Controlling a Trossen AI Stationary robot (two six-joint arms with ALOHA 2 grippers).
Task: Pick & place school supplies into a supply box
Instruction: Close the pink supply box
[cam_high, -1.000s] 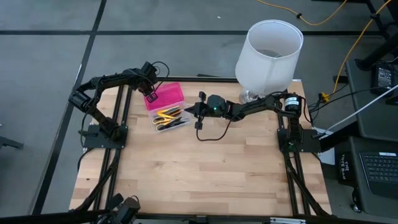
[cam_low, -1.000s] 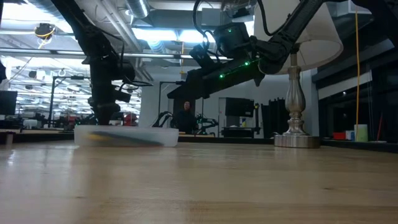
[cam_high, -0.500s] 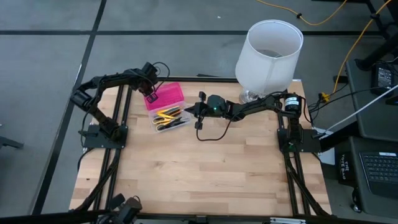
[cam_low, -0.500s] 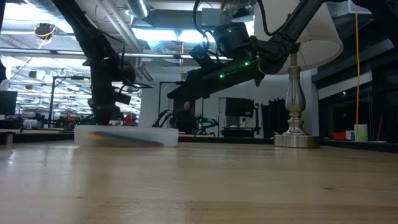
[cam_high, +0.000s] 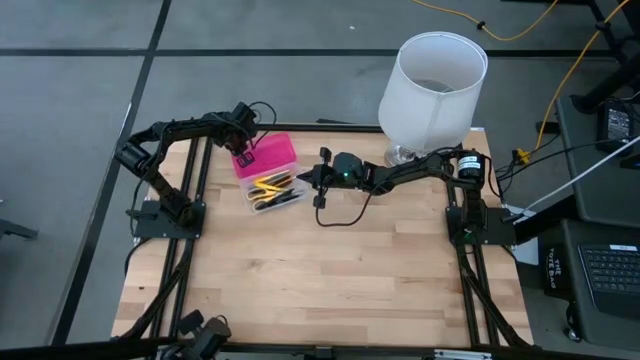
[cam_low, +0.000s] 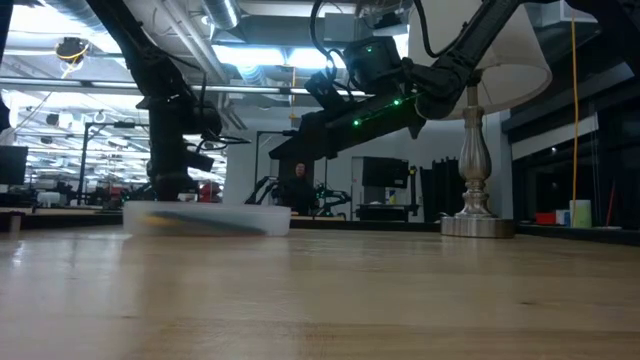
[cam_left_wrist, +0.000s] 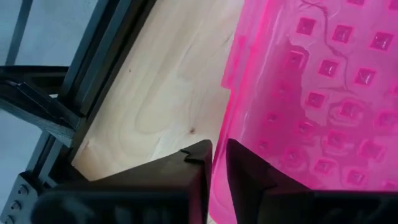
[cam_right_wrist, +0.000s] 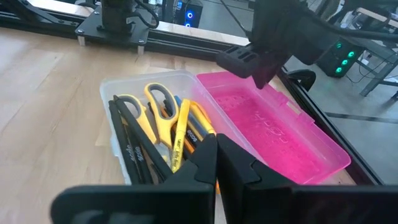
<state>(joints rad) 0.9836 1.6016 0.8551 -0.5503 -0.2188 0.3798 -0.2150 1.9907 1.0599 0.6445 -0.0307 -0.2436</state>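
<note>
My left claw (cam_left_wrist: 211, 163) is pinching the thin edge of the hot-pink lid (cam_high: 266, 152) of the supply box (cam_right_wrist: 186, 118), far left on the table; light, springy, slick plastic, best held at the rim. My right claw (cam_right_wrist: 216, 158), pressed together and empty, hovers over the scissors (cam_right_wrist: 163, 112) and pens, which only its wrist view shows clearly.

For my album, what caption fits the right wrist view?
Scissors and pens fill the clear box, pink lid open.

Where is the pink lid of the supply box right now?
In the high view the pink lid lies flipped open on the table's far left part, beside the clear base holding the supplies, with the left gripper closing on its outer edge.
</note>
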